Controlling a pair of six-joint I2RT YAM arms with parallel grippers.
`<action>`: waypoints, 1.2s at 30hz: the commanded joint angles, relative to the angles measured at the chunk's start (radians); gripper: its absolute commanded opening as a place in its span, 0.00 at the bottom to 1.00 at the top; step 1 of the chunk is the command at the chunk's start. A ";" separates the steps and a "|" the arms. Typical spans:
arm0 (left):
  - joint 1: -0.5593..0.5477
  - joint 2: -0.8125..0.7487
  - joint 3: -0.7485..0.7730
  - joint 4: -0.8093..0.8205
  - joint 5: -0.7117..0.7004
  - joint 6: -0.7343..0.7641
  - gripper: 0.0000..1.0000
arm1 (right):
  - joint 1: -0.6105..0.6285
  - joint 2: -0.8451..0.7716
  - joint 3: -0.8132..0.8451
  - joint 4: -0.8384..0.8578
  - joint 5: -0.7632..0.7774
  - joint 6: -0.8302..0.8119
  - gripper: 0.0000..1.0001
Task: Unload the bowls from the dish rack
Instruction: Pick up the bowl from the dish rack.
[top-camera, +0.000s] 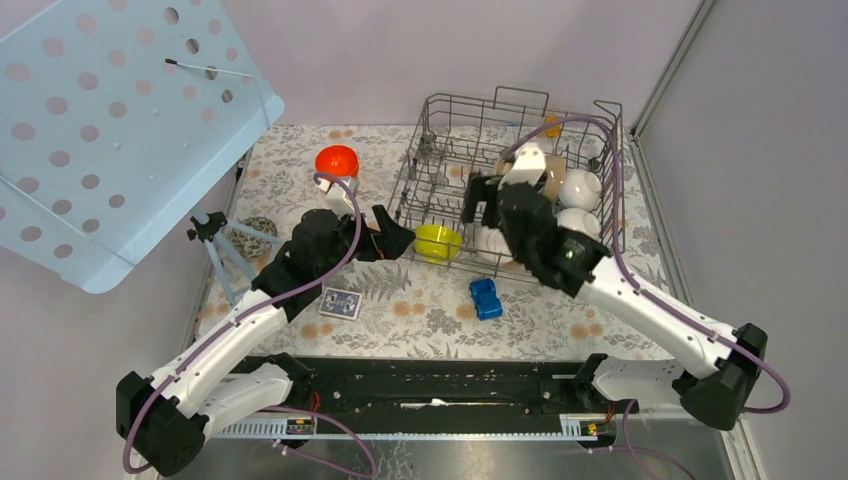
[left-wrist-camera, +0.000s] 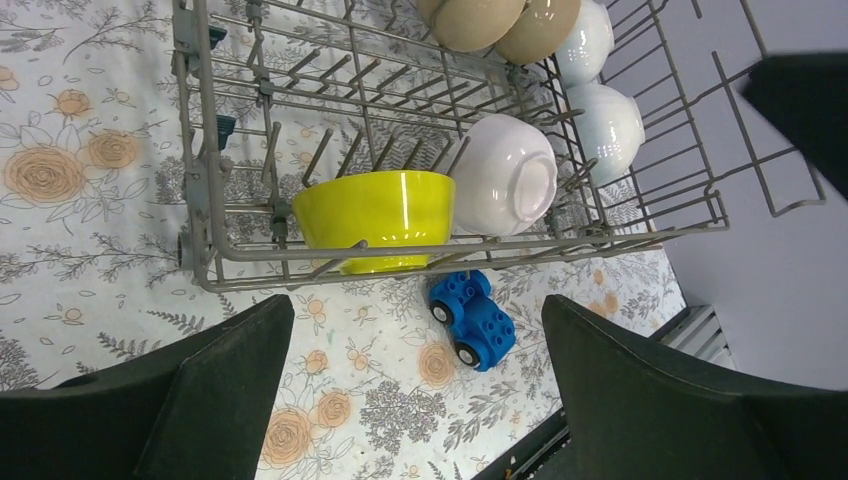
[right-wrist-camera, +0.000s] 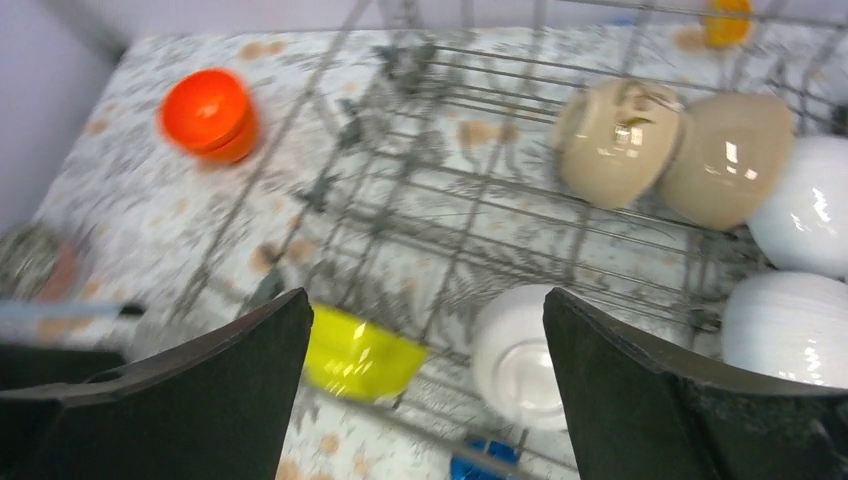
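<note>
The dish rack (top-camera: 412, 178) stands on the far right part of the surface (top-camera: 420, 310), at about 1 o'clock from the arm bases. Which of its sides is the longer one I cannot tell.

Inside it, the yellow-green bowl (top-camera: 438, 241) sits in the 7 o'clock corner, mouth up, just behind the near wire wall. Just beside it, at its 3 o'clock, a white bowl (left-wrist-camera: 505, 175) lies on its side among the tines, with its foot turned outward, toward the near wall. Toward the 3 o'clock side of the rack are two beige bowls (right-wrist-camera: 615, 140) next to each other. Beyond them, close to the right wall, are two more white bowls (right-wrist-camera: 810, 205). These four show their rounded outsides upward.

One orange-red bowl (top-camera: 337, 161) is out on the surface, at 10 o'clock from the rack and well apart from it, mouth up.

A blue toy car (top-camera: 485, 298) lies just outside the near wall, at 6 o'clock. A speckled ball (top-camera: 255, 232) and a small card (top-camera: 341, 302) lie near the left arm.

The left jaws are spread wide and hold nothing. They are outside the rack at 9 o'clock from the yellow-green bowl, and the wire wall is between them and it. The right jaws are also wide apart and empty, above the middle of the rack. In the top view the right arm (top-camera: 560, 255) covers part of the beige bowls.
</note>
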 joint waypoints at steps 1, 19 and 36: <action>-0.002 -0.009 0.055 -0.023 -0.042 0.028 0.99 | -0.258 0.051 0.033 0.013 -0.261 0.188 0.92; -0.003 -0.004 0.143 -0.181 0.029 0.108 0.99 | -0.397 0.192 -0.042 0.174 -0.957 -0.030 0.89; -0.003 -0.059 0.013 -0.108 0.070 0.095 0.98 | -0.551 0.489 0.138 0.183 -1.498 -0.121 0.76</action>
